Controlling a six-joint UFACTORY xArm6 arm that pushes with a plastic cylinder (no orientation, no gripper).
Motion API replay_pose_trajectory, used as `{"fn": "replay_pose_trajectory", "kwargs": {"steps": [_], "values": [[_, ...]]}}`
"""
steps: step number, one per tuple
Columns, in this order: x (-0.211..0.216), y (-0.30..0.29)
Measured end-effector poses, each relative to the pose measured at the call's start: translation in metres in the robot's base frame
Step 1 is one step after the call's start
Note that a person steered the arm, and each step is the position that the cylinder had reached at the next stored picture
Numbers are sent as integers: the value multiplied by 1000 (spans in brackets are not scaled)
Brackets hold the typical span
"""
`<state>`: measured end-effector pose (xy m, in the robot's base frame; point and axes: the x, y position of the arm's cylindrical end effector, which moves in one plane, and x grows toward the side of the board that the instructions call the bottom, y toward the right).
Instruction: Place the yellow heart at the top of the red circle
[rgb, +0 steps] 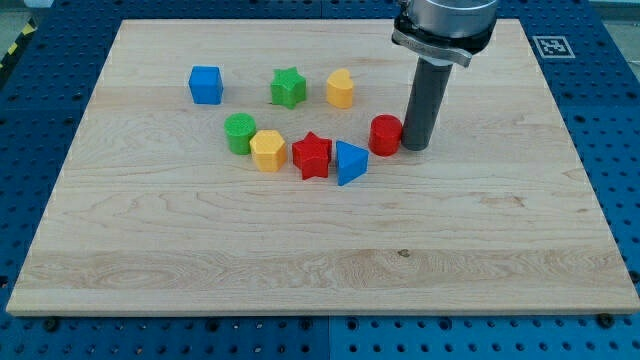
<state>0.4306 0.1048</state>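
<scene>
The yellow heart (340, 88) lies in the upper middle of the wooden board, up and to the left of the red circle (386, 135). My tip (417, 147) rests on the board just to the right of the red circle, touching it or nearly so. The rod rises from there to the view's top. The yellow heart is well apart from my tip, with the red circle between them.
A blue cube (206, 85) and a green star (288, 87) lie left of the heart. A green circle (240, 132), a yellow hexagon (267, 150), a red star (312, 155) and a blue triangle (349, 162) form a row left of the red circle. The board (320, 260) sits on a blue perforated table.
</scene>
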Motion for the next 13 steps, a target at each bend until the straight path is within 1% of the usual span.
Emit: {"fn": "replay_pose_trajectory", "kwargs": {"steps": [2, 3, 4, 5, 6, 7, 8, 9, 10, 11, 13], "values": [[-2, -16], [-2, -33], [-2, -34], [-16, 4], [-63, 30], [-125, 17], [-173, -34], [-178, -94], [-158, -131], [-133, -120], [-102, -81]]}}
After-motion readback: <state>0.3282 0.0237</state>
